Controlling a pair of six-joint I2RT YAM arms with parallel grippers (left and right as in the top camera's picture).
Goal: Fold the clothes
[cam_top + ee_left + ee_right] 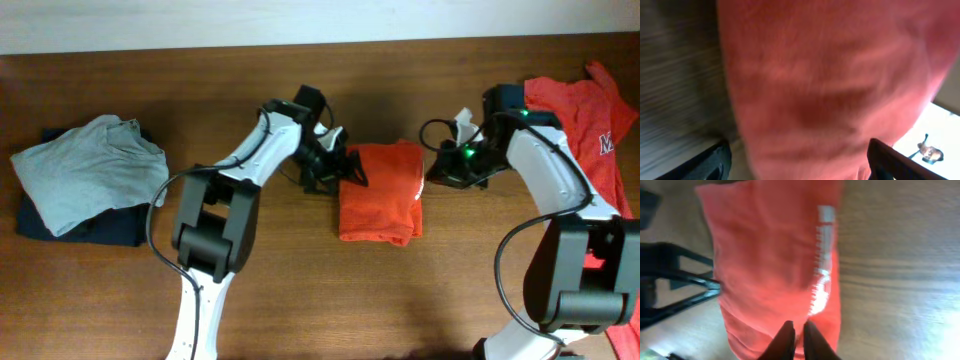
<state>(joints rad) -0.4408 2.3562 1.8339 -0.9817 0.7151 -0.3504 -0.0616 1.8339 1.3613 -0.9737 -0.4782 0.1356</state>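
- The folded T-shirt (pixel 380 192), orange-red, lies as a compact rectangle at the middle of the wooden table (pixel 280 290), between the two arms.
- The left gripper (pixel 350 168) sits at the shirt's 10 o'clock corner, touching or just over its left edge.
- In the left wrist view the black fingers (pixel 715 161) stand far apart at the bottom corners, so the pincer is spread wide. Blurred orange-red cloth fills the space between and ahead of them.
- The right gripper (pixel 440 168) is just beside the shirt's right edge, at about 2 o'clock from its centre.
- In the right wrist view its fingertips (pixel 785 339) are drawn almost together, leaving only a sliver between them. They sit at the shirt's near edge, and I cannot tell whether any cloth is pinched.
- The same view shows a strip of white lettering (pixel 822 275) running along the folded shirt, too blurred to read.
- A second T-shirt (pixel 585 110), of the same orange-red, lies spread and rumpled at the table's 2 o'clock, partly behind the right arm.
- At the table's 9 o'clock a grey garment (pixel 85 170) rests on top of a dark navy garment (pixel 95 228), well apart from the folded shirt.
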